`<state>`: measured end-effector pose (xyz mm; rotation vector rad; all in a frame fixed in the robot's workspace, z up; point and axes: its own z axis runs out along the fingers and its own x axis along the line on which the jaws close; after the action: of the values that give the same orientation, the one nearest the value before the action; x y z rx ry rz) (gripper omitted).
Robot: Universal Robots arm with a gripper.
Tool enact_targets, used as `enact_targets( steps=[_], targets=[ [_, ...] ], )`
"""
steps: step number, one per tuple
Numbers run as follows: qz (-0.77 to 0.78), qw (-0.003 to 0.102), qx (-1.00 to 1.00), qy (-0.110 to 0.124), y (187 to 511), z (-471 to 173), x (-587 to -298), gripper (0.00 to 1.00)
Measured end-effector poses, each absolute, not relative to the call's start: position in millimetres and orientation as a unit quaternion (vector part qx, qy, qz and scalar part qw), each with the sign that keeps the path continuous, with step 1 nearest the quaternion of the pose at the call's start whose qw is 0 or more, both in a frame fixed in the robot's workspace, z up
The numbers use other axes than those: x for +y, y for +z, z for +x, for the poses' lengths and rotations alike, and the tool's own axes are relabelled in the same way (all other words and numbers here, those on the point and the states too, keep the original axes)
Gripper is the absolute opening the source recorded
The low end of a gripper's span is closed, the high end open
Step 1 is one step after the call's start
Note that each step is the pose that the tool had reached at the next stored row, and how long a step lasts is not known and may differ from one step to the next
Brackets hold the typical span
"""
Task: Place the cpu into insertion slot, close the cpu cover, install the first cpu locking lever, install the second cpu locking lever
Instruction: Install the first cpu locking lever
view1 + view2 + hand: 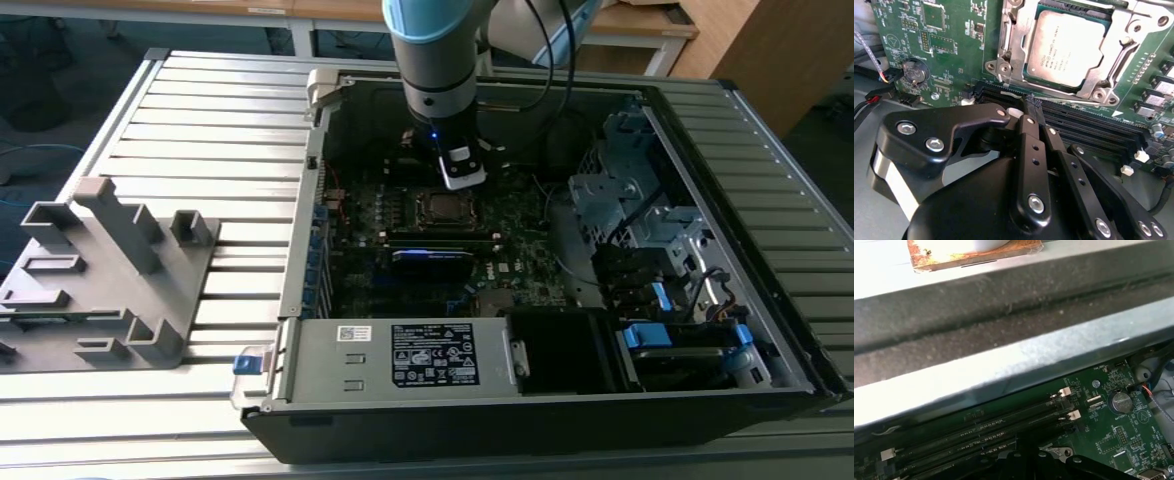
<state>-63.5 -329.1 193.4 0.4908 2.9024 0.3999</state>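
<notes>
Lever work looks like the step in hand: the cpu [1066,47] already lies flat in the insertion slot [441,207] near the middle of the motherboard [954,45], and the cpu cover [1021,30] is down over its edges. The gripper [1032,104] has its fingers pinched together with nothing in them, just beside the slot, over the long black memory slots [1089,125]. I think the next move calls for a slow, steady push on a thin locking lever [1126,50]; I cannot tell if either is hooked.
</notes>
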Motion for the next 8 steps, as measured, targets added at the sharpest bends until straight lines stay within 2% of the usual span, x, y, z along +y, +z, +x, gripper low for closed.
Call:
enact_targets(
  steps=[8],
  targets=[
    [0.164, 0.087, 0.973, 0.134, 192.8, -63.6, -329.4, 0.11]
  ],
)
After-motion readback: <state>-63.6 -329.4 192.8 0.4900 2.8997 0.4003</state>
